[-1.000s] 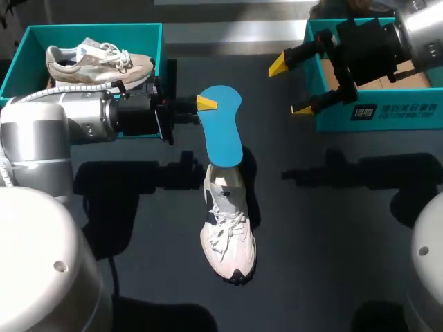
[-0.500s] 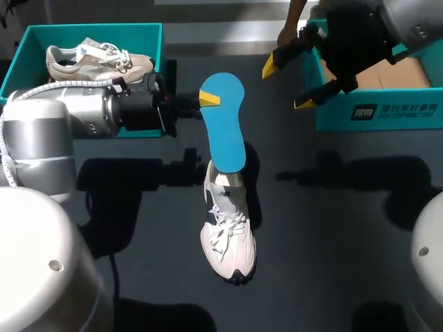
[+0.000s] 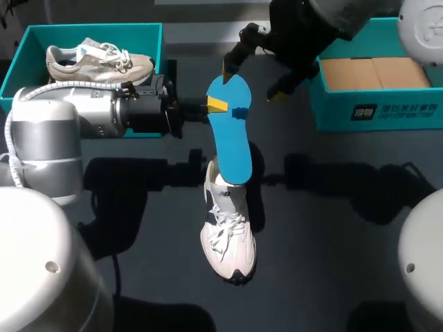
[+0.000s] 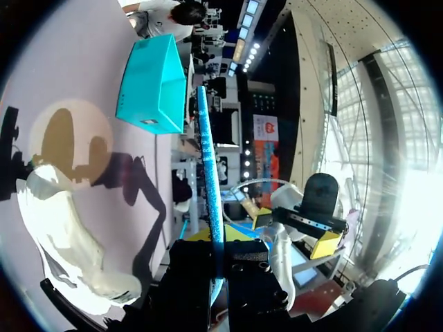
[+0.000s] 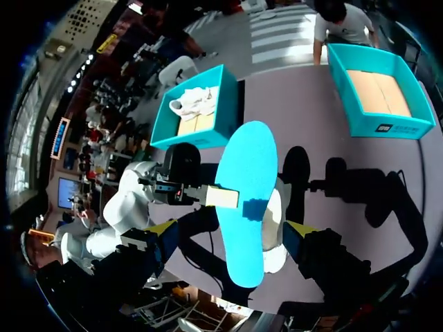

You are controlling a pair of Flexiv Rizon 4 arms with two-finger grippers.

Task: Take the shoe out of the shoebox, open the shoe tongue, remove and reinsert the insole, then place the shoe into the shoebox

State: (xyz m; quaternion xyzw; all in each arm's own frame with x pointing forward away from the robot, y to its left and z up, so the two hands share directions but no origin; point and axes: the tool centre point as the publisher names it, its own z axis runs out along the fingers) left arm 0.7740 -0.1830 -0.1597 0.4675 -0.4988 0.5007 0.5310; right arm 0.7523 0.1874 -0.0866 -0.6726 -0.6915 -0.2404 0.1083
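My left gripper [image 3: 217,105] is shut on the blue insole [image 3: 230,131], holding it roughly flat above the white shoe [image 3: 227,225]. That shoe lies on the dark table with its toe toward the front edge. In the left wrist view the insole [image 4: 210,173] appears edge-on between my fingers, with the shoe [image 4: 62,235] beside it. My right gripper [image 3: 252,79] hangs open over the insole's far end, touching nothing. From the right wrist the insole [image 5: 248,187] spans the gap between its open yellow tips and hides most of the shoe [image 5: 275,216].
A teal shoebox [image 3: 28,41] at the back left holds a second shoe [image 3: 100,61]. Another teal shoebox [image 3: 377,114] at the back right has only brown cardboard inside. Both boxes also show in the right wrist view, the left shoebox [image 5: 225,104] and the right shoebox [image 5: 360,117].
My right arm has swung left from over the right shoebox to above the insole's far end, still open. The left gripper has carried the insole slightly to the right.
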